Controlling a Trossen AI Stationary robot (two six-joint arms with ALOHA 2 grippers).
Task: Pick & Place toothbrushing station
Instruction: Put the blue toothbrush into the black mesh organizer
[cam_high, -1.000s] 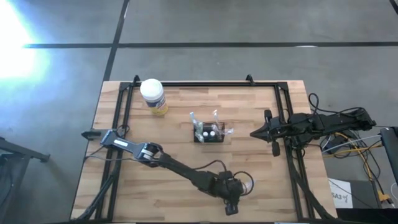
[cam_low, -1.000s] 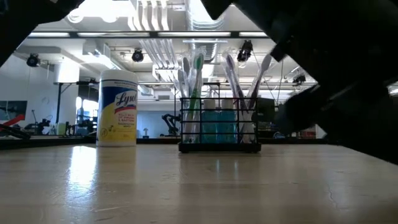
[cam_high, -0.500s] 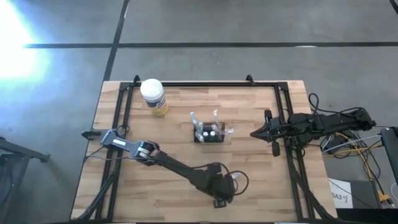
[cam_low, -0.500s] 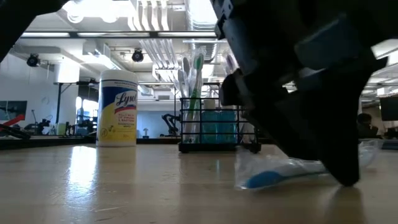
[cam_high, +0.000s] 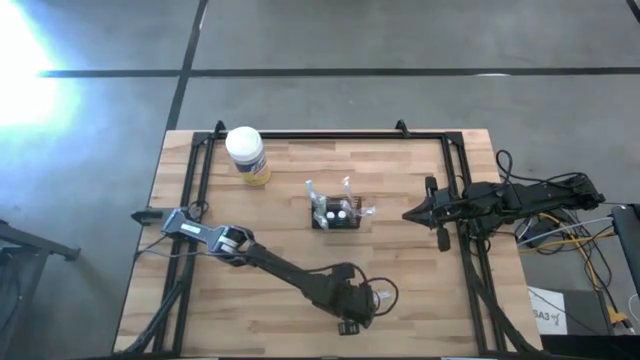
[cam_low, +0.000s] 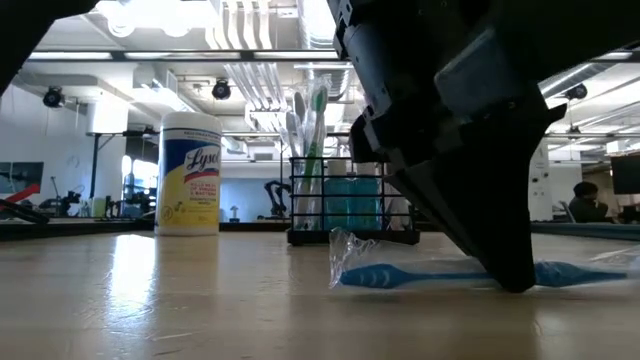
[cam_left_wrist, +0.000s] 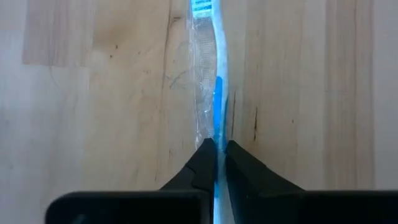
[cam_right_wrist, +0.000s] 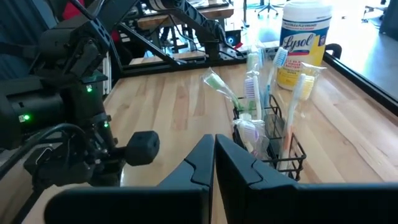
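Note:
A blue toothbrush (cam_low: 430, 274) in a clear wrapper lies flat on the wood table near its near edge. My left gripper (cam_high: 349, 325) stands over it, shut on it (cam_left_wrist: 216, 148). The toothbrushing station (cam_high: 338, 213), a black wire holder with several toothbrushes standing in it, sits at mid-table (cam_low: 350, 200) (cam_right_wrist: 268, 134). My right gripper (cam_high: 408, 213) waits shut to the right of the station, above the table (cam_right_wrist: 214, 146). My left gripper pinches the wrapped toothbrush's handle (cam_left_wrist: 217, 127), about midway along it, between its two fingertips. The fingers (cam_low: 505, 265) come from above, pointing down, one on each side of the handle. The toothbrush lies flat on the table, its length running out on both sides of the fingers.
A round white-lidded Lysol jar with a yellow label (cam_high: 246, 153) stands at the far left (cam_low: 189, 173). A black frame rail (cam_high: 330, 134) runs along the table's far edge and down its sides. Bare wood lies between the station and the toothbrush.
My left gripper has gone a little toward the table's left edge and down onto the toothbrush, and has shut on its handle. The toothbrush stays flat on the table.

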